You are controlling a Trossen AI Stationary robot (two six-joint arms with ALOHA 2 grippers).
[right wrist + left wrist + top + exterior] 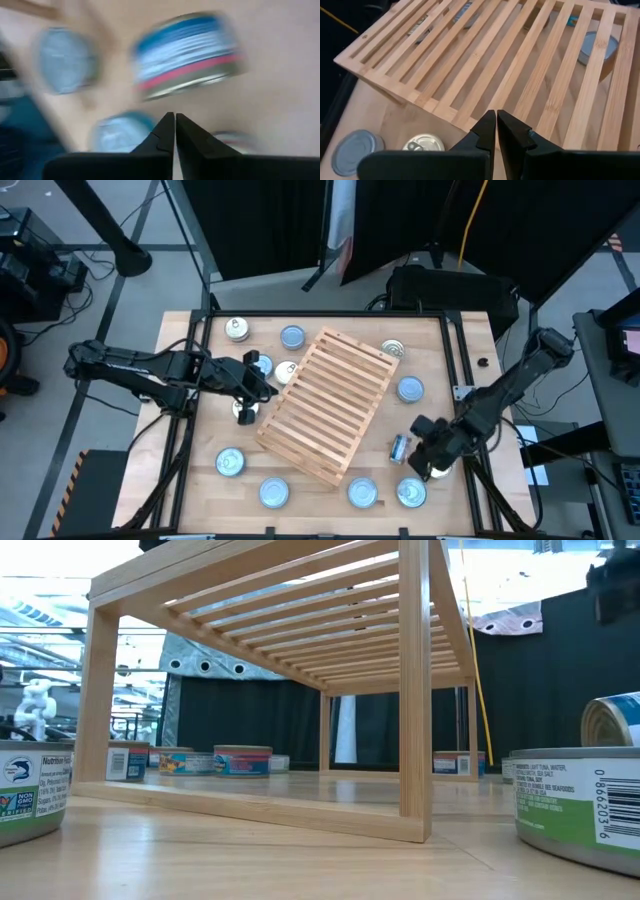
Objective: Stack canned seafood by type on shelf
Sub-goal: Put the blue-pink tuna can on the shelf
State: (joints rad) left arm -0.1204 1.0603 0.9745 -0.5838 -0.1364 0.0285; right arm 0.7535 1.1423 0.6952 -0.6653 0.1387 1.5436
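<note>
Wooden tabletop (pixel 200 490) carried the shelf (pixel 330 405) diagonally at centre, nothing stacked on it yet. Tins (pixel 274 493) lay scattered around it, blue tops mostly along the near edge. Left gripper (pixel 268 388) sat at the shelf's left edge, fingers pinched together, empty — likely staging over the slats. Right gripper (pixel 420 430) was also closed and empty, just beside a tin lying on its side (pixel 399 448), probably lining up to right or grab it.
</note>
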